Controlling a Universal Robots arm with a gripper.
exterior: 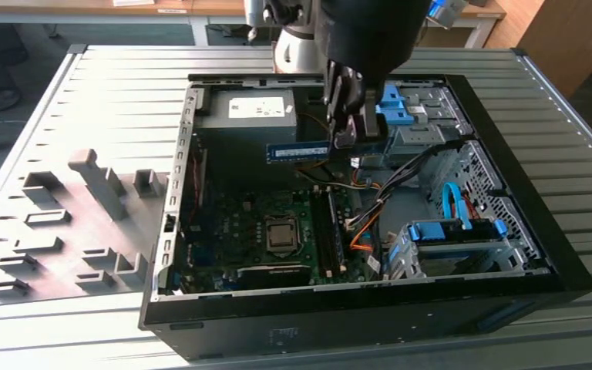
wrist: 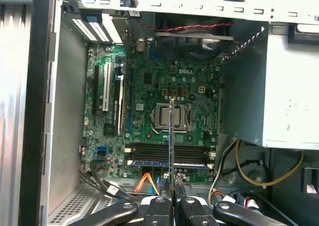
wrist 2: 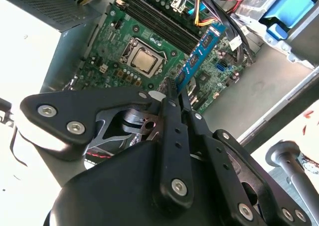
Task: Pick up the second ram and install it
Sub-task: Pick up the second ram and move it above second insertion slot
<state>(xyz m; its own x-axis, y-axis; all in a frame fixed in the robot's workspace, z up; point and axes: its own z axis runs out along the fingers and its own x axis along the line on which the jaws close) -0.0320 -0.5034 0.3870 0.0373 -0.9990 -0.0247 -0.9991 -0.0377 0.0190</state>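
My gripper (exterior: 351,141) hangs over the open computer case (exterior: 178,231), shut on the second ram (exterior: 298,152), a slim blue-green stick held on edge above the motherboard (exterior: 234,231). The second wrist view has the stick (wrist 2: 200,51) jutting out from between the fingertips of the gripper (wrist 2: 173,85), over the black memory slots (wrist 2: 159,18). In the first wrist view the ram (wrist: 171,136) is edge-on, a thin upright line above the gripper (wrist: 172,192), crossing the CPU socket (wrist: 172,117) and the slots (wrist: 167,155). One slot holds a blue-edged stick (wrist: 149,163).
A grey power supply (exterior: 247,112) sits at the case's far end. Blue drive caddies (exterior: 455,231) and loose cables (exterior: 373,208) fill the side at the exterior view's right. Grey fixture blocks (exterior: 90,185) stand on the slatted table (exterior: 121,85) at the exterior view's left.
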